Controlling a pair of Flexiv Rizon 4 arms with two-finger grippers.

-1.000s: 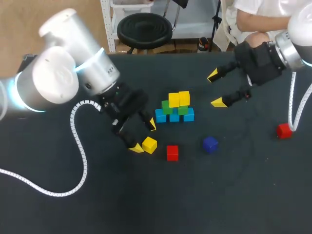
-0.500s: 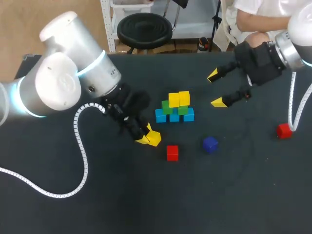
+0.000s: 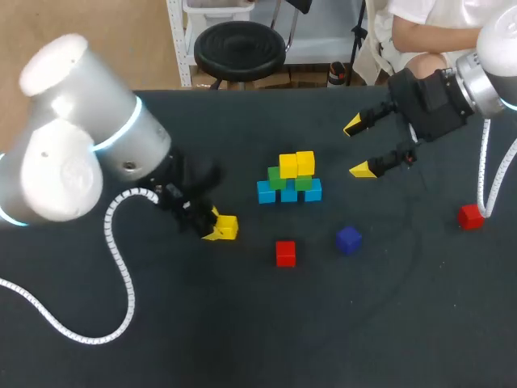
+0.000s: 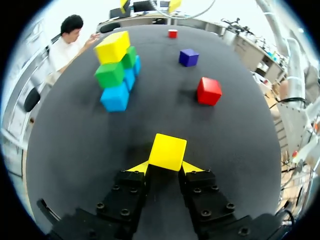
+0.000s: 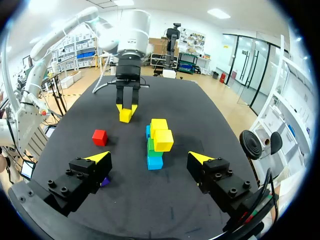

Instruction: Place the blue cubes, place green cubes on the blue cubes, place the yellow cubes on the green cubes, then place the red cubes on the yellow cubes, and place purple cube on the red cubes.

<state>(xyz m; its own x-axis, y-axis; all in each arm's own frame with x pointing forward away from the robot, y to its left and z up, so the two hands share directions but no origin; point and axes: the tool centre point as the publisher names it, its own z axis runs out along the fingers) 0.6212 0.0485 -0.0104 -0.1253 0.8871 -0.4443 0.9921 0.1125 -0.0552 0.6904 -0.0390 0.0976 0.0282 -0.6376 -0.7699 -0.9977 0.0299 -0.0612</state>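
The yellow cube (image 3: 227, 227) sat left of centre in the head view, down and to the left of the stack (image 3: 289, 179). It was pinched between the left fingers (image 3: 212, 234) from two sides. The wrist view showed only the finger tips on the cube's rear faces, with most of the cube ahead of them. Whether the cube rested on the counter (image 3: 242, 331) or hung just clear of it could not be determined.

**Hazards**
- Tip-only grip: the cube could pivot or slip out during transfer.
- The stack, at frame centre, carried two yellow cubes on green ones over blue ones. A low or off-centre approach could knock the top cubes off.
- The fingers flanked the cube, so a placement beside a stacked cube could push that cube.
- The red cube (image 3: 285, 253) and the purple cube (image 3: 348, 239) lay loose at lower centre and could be struck by a low sweep.
- The right fingers (image 3: 362, 170) were spread and empty at upper right of the stack. A simultaneous approach risked contact between the arms.
- A second red cube (image 3: 470, 217) lay at far right, well apart.

**Markings**
No legible writing or label was visible on the cubes, the fingers or the counter.
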